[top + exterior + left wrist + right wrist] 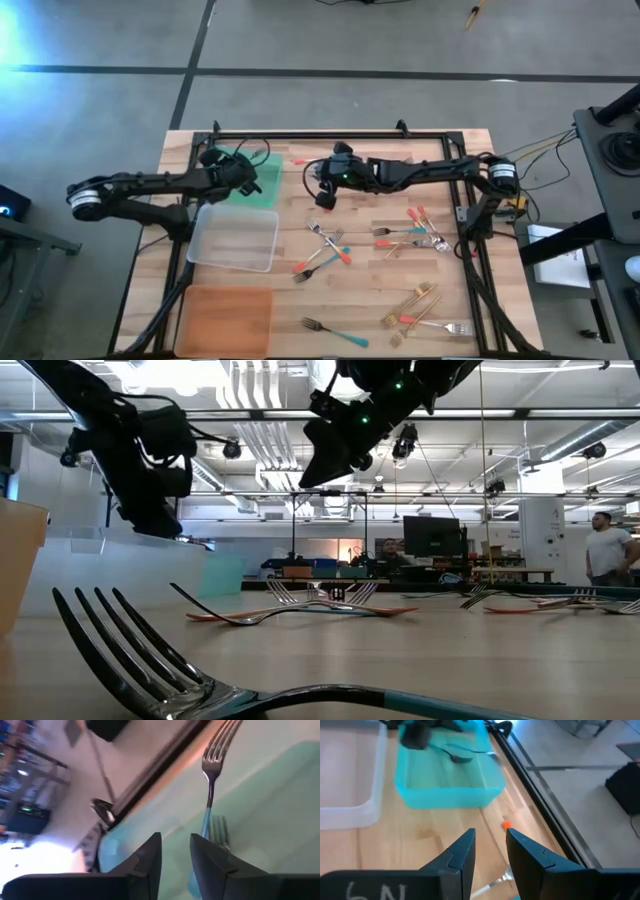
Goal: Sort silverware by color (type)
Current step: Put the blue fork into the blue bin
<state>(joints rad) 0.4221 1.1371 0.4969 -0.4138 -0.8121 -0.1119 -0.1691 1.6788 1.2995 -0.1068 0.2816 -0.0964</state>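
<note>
My left gripper (243, 176) hangs over the flat green rectangular tray (262, 186), fingers (150, 857) slightly apart, holding nothing. A teal-handled metal fork (210, 790) lies in that tray just ahead of them. My right gripper (325, 198) is above bare wood right of the tray, fingers (462, 852) apart and empty. The remaining teal, red and gold forks (415, 235) lie scattered across the wooden table (390, 290).

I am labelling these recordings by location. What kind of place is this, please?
Probably a robotics lab or workshop in an open industrial hall. The low view shows exposed ceiling pipes, benches with a monitor and a person behind the wooden table where forks lie.
</note>
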